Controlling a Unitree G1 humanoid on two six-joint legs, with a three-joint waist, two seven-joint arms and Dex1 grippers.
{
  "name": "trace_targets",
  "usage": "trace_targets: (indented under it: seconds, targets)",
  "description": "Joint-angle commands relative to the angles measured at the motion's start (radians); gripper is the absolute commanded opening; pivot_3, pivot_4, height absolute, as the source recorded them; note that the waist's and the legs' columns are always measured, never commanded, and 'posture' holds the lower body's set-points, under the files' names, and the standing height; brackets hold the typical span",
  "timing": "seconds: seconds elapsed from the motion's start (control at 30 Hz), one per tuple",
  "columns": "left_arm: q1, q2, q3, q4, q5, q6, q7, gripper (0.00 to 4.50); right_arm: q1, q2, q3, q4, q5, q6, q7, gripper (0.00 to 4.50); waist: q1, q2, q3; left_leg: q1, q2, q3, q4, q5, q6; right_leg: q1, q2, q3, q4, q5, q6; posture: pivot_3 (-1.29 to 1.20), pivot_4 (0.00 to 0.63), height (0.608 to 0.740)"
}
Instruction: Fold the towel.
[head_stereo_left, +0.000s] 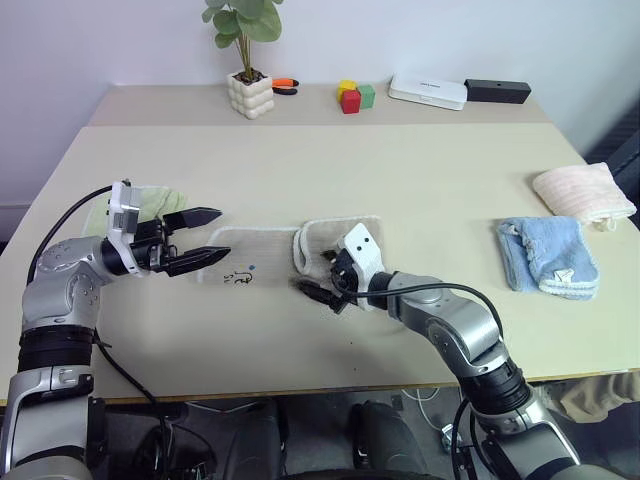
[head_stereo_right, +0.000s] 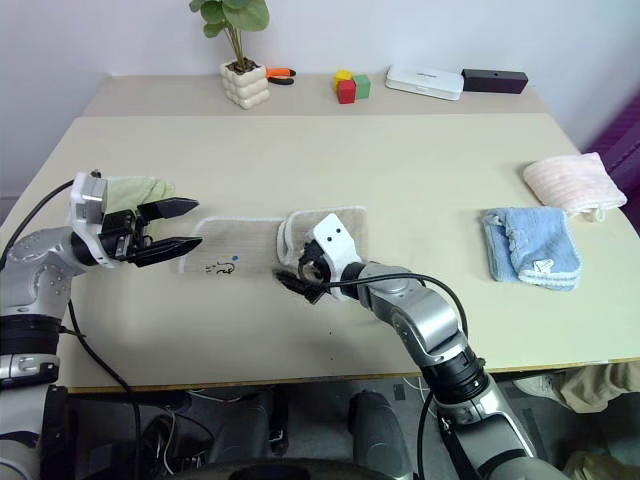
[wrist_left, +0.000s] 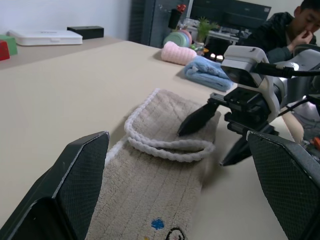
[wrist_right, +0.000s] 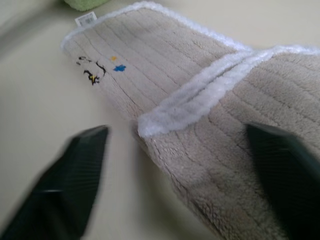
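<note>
Two grippers hover over the table (head_stereo_left: 420, 170). The towel (head_stereo_left: 262, 255) lies mid-table, its right end folded over. Left gripper (head_stereo_left: 208, 236) hangs spread above the towel's left end; right gripper (head_stereo_left: 318, 283), also spread, covers the fold's near corner. A light-green towel (head_stereo_left: 150, 200) is half hidden behind the left wrist.
</note>
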Motion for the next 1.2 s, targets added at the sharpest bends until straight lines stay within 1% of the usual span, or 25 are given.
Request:
trace_targets:
  seconds: [0.03,0.1,0.2,0.23,0.3,0.37,0.4,0.47,0.53,0.67,0.8,0.87,0.93,1.0,1.17,1.2]
  targets:
    - [-0.022,0.001,0.006,-0.023,-0.008,-0.004,-0.002,4.50,-0.020,-0.039,-0.031,-0.095,0.042,-0.039,0.105,4.45,0.000,0.000,0.000,0.000,0.000,0.000,0.000,0.000,0.000,0.000,0.000,0.000,0.000,0.000,0.000,0.00,0.150,0.735]
    - [-0.032,-0.002,0.001,-0.012,-0.004,-0.009,-0.004,4.50,-0.063,-0.020,-0.122,-0.067,0.094,-0.054,0.121,4.45,0.000,0.000,0.000,0.000,0.000,0.000,0.000,0.000,0.000,0.000,0.000,0.000,0.000,0.000,0.000,0.00,0.150,0.735]
    - [-0.042,-0.010,-0.004,-0.005,0.000,-0.015,-0.002,4.50,-0.109,0.005,-0.208,0.015,0.107,-0.077,0.101,4.45,0.000,0.000,0.000,0.000,0.000,0.000,0.000,0.000,0.000,0.000,0.000,0.000,0.001,0.000,0.000,0.00,0.150,0.735]
    - [-0.043,-0.015,-0.006,-0.008,0.001,-0.014,0.001,4.50,-0.120,0.017,-0.232,0.058,0.093,-0.101,0.081,4.22,0.000,0.000,0.000,0.000,0.000,0.000,0.000,0.000,0.000,0.000,0.000,0.000,0.001,0.000,0.000,0.00,0.150,0.735]
    - [-0.044,-0.020,-0.007,-0.013,0.002,-0.013,0.003,4.50,-0.132,0.035,-0.257,0.107,0.075,-0.132,0.055,3.57,0.001,0.000,0.000,0.000,0.000,0.000,0.000,0.000,0.000,0.000,0.000,0.000,0.001,0.000,0.000,0.00,0.150,0.735]
    - [-0.040,-0.026,-0.007,-0.018,0.001,-0.011,0.006,4.50,-0.123,0.076,-0.274,0.203,0.012,-0.237,-0.010,2.61,0.000,0.000,0.000,0.000,0.000,0.000,-0.001,0.000,0.000,0.000,0.000,0.000,0.000,0.000,0.001,0.00,0.150,0.735]
    - [-0.036,-0.029,-0.008,-0.022,-0.001,-0.008,0.008,4.50,-0.102,0.070,-0.250,0.245,-0.038,-0.293,-0.012,2.05,-0.001,0.000,0.000,0.000,0.000,0.001,-0.001,0.000,0.000,0.000,0.000,0.000,0.000,0.000,0.001,0.00,0.150,0.735]
    - [-0.028,-0.037,-0.009,-0.034,-0.005,0.001,0.012,4.50,-0.065,0.049,-0.197,0.309,-0.132,-0.393,-0.007,1.08,0.000,0.000,0.000,0.000,0.000,0.001,-0.001,0.000,0.000,0.000,0.000,0.000,0.000,0.000,0.001,0.00,0.150,0.735]
    - [-0.012,-0.042,-0.013,-0.054,-0.006,0.004,0.014,4.50,-0.051,0.084,-0.216,0.340,-0.112,-0.417,0.002,0.03,-0.002,0.000,0.000,0.000,0.000,0.001,-0.001,0.000,0.000,0.000,0.000,0.000,0.000,0.000,0.001,0.00,0.150,0.735]
    - [0.000,-0.044,-0.012,-0.075,-0.010,0.012,0.024,4.50,-0.025,0.109,-0.185,0.400,-0.168,-0.525,0.013,0.03,-0.006,0.001,0.000,0.000,0.000,0.001,-0.001,0.001,-0.001,-0.001,0.001,0.001,0.001,0.000,0.001,0.00,0.150,0.735]
    - [0.002,-0.043,-0.013,-0.079,-0.012,0.013,0.028,4.50,-0.024,0.117,-0.188,0.419,-0.184,-0.556,0.022,0.03,-0.006,0.001,0.000,0.001,0.000,0.001,-0.001,0.001,-0.001,-0.001,0.001,0.001,0.001,0.000,0.001,0.00,0.150,0.735]
    - [0.007,-0.039,-0.008,-0.091,-0.017,0.020,0.033,4.50,0.000,0.131,-0.171,0.465,-0.208,-0.589,0.020,0.03,-0.005,0.000,0.000,0.001,0.000,0.001,-0.001,0.001,-0.001,-0.001,0.000,0.001,0.001,0.000,0.001,0.00,0.150,0.735]
    - [0.011,-0.035,-0.003,-0.098,-0.021,0.025,0.036,4.50,0.008,0.134,-0.155,0.491,-0.239,-0.615,0.014,0.56,-0.004,0.000,0.000,0.001,0.000,0.001,-0.001,0.001,-0.001,0.000,0.000,0.001,0.001,0.000,0.001,0.00,0.150,0.735]
    - [0.013,-0.035,-0.002,-0.103,-0.021,0.028,0.038,4.50,0.003,0.136,-0.153,0.496,-0.250,-0.631,0.021,1.28,-0.005,0.000,0.000,0.001,0.000,0.001,-0.001,0.001,-0.001,0.000,0.000,0.001,0.001,0.000,0.001,0.00,0.150,0.735]
    - [0.014,-0.037,-0.004,-0.108,-0.019,0.030,0.042,4.50,-0.011,0.122,-0.159,0.495,-0.259,-0.662,0.055,3.85,-0.005,0.000,0.000,0.002,0.000,0.001,-0.001,0.001,-0.001,0.001,0.001,0.001,0.001,0.000,0.001,0.00,0.150,0.735]
    - [0.014,-0.037,-0.005,-0.109,-0.020,0.031,0.042,4.50,-0.013,0.121,-0.164,0.491,-0.258,-0.659,0.057,4.44,-0.005,0.000,0.000,0.002,0.000,0.001,-0.001,0.001,-0.001,0.001,0.000,0.001,0.001,0.000,0.001,0.00,0.150,0.735]
